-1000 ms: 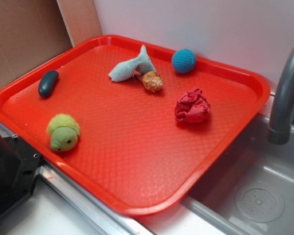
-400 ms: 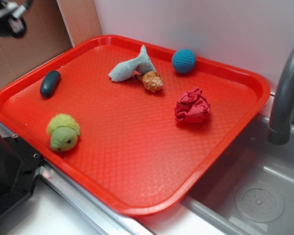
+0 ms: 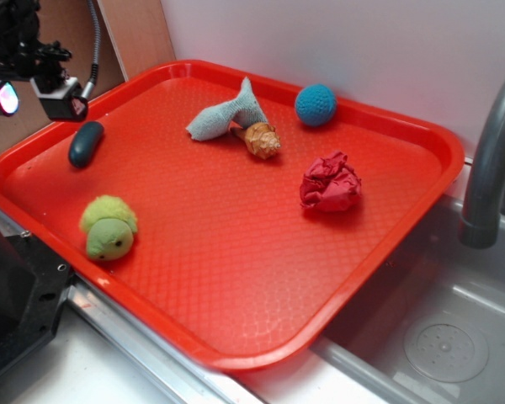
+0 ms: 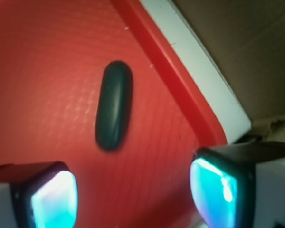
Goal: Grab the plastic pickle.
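The plastic pickle (image 3: 85, 144) is a small dark green-black capsule lying on the red tray (image 3: 236, 252) near its far left rim. It also shows in the wrist view (image 4: 114, 111), lying lengthwise ahead of the jaws. My gripper (image 3: 35, 94) hangs at the upper left, above and a little left of the pickle, over the tray's rim. It is open and empty; in the wrist view the gripper (image 4: 133, 190) shows two glowing cyan pads (image 4: 54, 199) set wide apart, with the pickle beyond them.
On the tray lie a light-green plush turtle (image 3: 109, 227), a grey-blue cloth fish (image 3: 227, 114), a brown shell (image 3: 262, 139), a blue ball (image 3: 316, 104) and a crumpled red cloth (image 3: 330, 183). A grey faucet (image 3: 492, 160) and sink stand at the right. Cardboard stands behind the left rim.
My gripper has come into view at the upper left and moved down and right toward the pickle. The objects on the tray have not moved.
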